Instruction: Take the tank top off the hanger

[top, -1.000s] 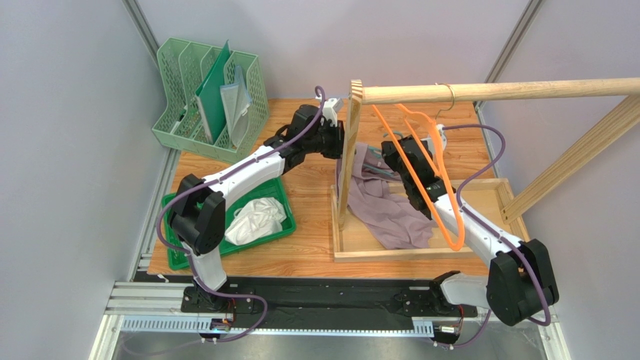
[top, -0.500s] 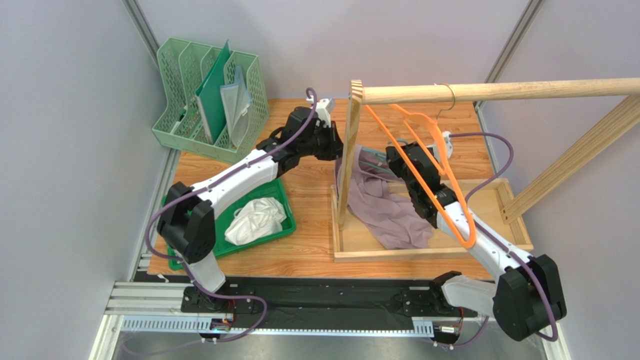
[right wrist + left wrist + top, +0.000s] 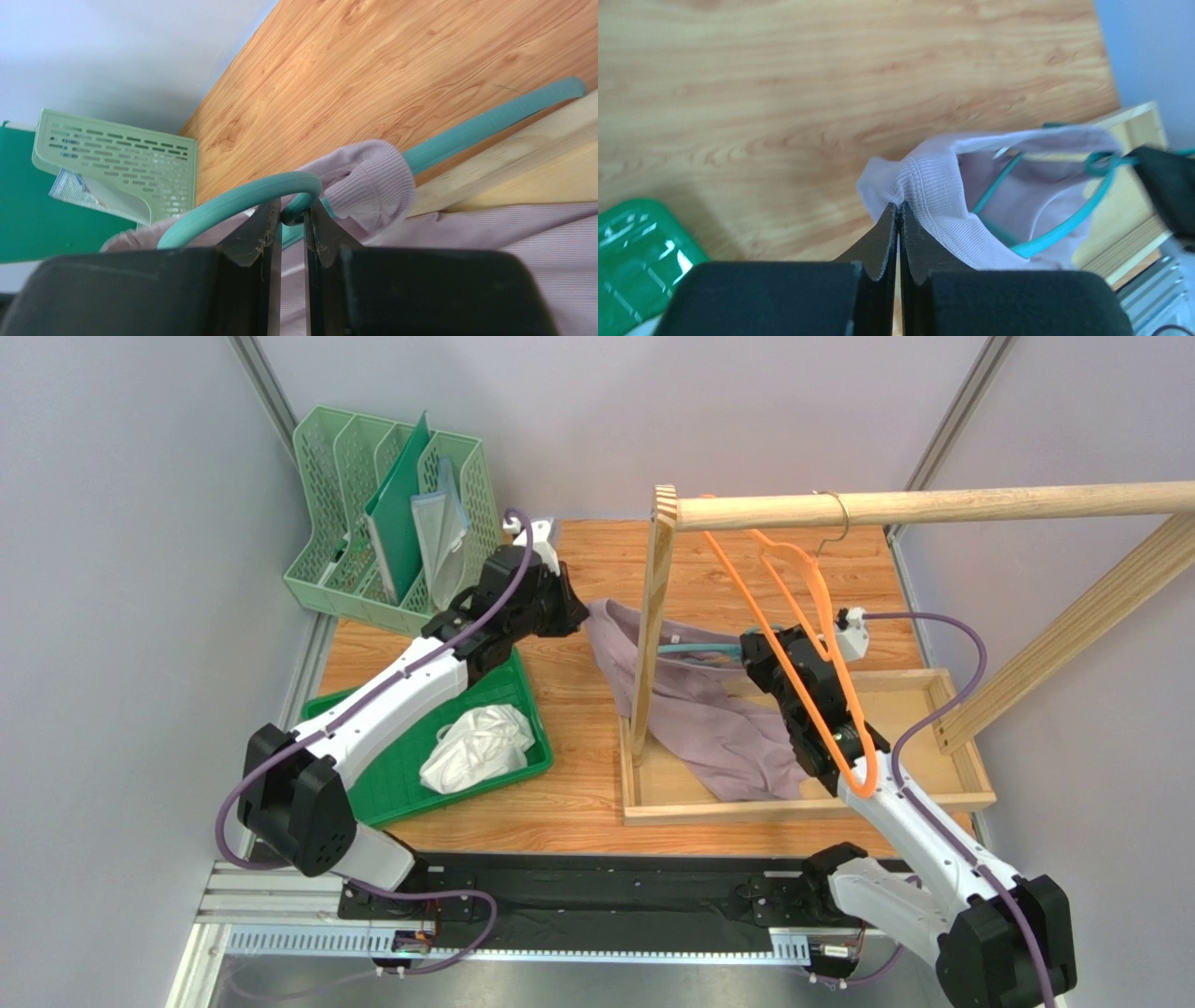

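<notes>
The lilac ribbed tank top (image 3: 701, 721) drapes over the rack's base and stretches left past the wooden post. My left gripper (image 3: 572, 612) is shut on its hem; in the left wrist view the tank top (image 3: 941, 189) is pinched at the tips of the left gripper (image 3: 899, 205). A teal hanger (image 3: 694, 650) still runs inside the cloth. My right gripper (image 3: 753, 655) is shut on it. Seen from the right wrist, the right gripper (image 3: 293, 210) clamps the teal hanger (image 3: 238, 203) at its bend, with a strap of the tank top (image 3: 372, 185) wrapped round the hanger's arm.
One orange hanger hangs from the wooden rail (image 3: 926, 506). The rack's upright post (image 3: 650, 616) stands between my grippers. A green tray (image 3: 519, 693) holds a white cloth (image 3: 474, 745). A mint file organiser (image 3: 393, 518) stands at the back left.
My left gripper has shut on the tank top's hem and drawn it left, away from the post. The right gripper has shifted right and nearer with the teal hanger.
</notes>
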